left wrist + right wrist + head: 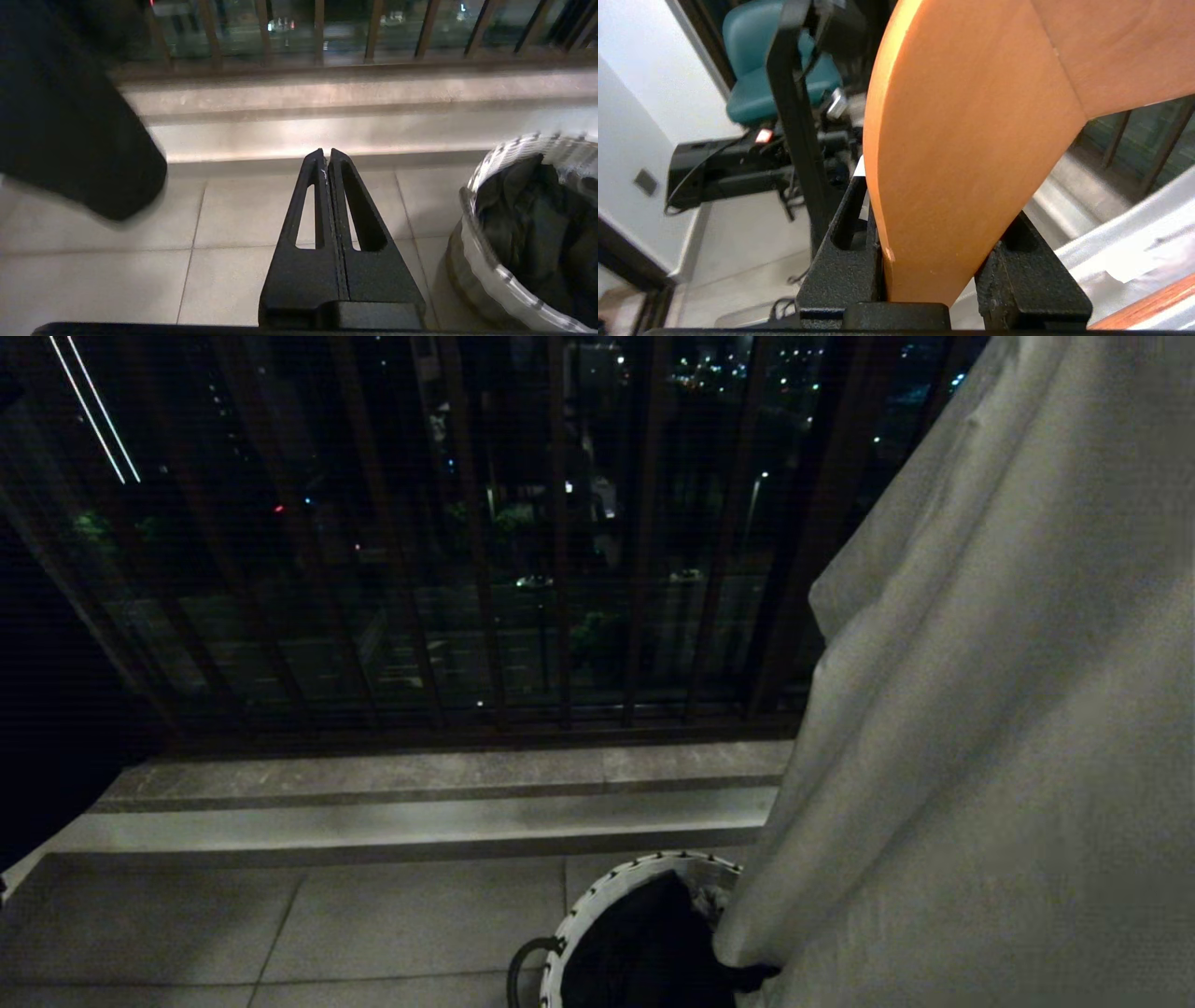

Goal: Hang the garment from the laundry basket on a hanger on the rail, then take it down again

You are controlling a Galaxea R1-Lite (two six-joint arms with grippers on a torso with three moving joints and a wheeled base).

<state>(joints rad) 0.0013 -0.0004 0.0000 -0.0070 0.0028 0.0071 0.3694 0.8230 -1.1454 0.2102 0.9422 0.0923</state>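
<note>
The right gripper (931, 280) has its fingers (845, 275) clamped on a broad orange-brown wooden hanger (966, 140) — the wood fills the gap between them and rises out of the grip in a wide curve. In the head view neither arm shows; a large pale garment (990, 728) hangs down the right side, and its lower edge drapes over the right part of the laundry basket (597, 905). The basket stands on the tiled floor (280, 924), a round one with a white rim flecked with dark stitches and a dark handle on its left; dark cloth (644, 933) lies bunched inside it. The left gripper (327, 156) hangs low over the floor tiles, fingers pressed together with nothing between them, the basket just off to one side of it. Beyond the floor runs a pale stone step (448, 803) and, above it, a dark barred railing (485, 569) with city lights behind. In the right wrist view a teal chair (756, 70) stands in the room behind the gripper.
</note>
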